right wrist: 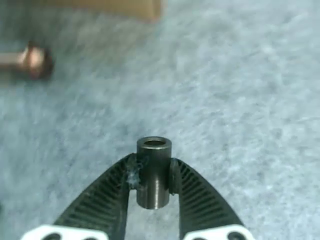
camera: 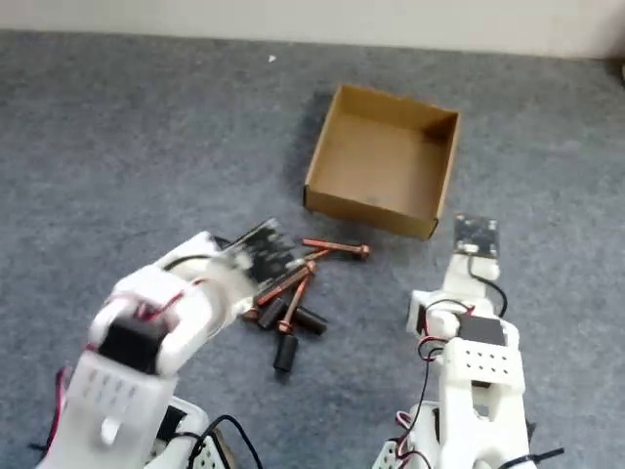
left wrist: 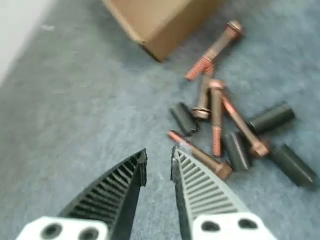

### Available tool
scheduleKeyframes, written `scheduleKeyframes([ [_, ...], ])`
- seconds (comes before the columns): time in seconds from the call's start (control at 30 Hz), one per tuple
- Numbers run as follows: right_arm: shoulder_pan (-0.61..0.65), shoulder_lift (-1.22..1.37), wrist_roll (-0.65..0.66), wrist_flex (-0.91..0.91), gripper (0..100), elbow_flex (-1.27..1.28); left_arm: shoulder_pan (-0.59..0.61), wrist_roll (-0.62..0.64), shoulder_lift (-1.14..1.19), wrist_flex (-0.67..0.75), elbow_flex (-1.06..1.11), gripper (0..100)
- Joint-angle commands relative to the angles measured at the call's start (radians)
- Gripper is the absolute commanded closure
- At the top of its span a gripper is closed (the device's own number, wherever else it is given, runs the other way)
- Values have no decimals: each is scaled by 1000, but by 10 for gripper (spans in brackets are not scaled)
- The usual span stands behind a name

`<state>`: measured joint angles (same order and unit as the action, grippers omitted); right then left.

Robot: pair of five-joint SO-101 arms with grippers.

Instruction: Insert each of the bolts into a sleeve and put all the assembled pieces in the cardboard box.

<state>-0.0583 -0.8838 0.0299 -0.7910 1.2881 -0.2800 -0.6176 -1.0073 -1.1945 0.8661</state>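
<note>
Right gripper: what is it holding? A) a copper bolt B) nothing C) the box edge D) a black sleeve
D: the right wrist view shows the right gripper closed around a black sleeve, whose open bore faces the camera.

Left arm [camera: 186, 303] blurred, covers 9 o'clock side of bolt pile [camera: 290, 279]; pieces beneath untellable. Bolt [right wrist: 31, 61] blurred, seemingly edge-cut. Cardboard box [left wrist: 160, 22] edge-cut.

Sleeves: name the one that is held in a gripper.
The sleeve clamped in the right gripper; the other sleeves lie loose among the bolts.
</note>
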Motion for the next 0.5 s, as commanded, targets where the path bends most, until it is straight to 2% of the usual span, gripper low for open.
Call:
scheduleKeyframes([
  [0.0,-65,-22,-23,58,993,-16,-65,-80,232,-3,-147,883],
  [0.23,-81,-28,-23,58,993,-19,-170,-104,654,-2,-417,854],
  [0.33,-81,-28,-23,58,993,-19,-194,-147,834,-2,-549,796],
  [0.47,-82,-28,-23,58,993,-21,-199,-173,1046,-2,-727,804],
])
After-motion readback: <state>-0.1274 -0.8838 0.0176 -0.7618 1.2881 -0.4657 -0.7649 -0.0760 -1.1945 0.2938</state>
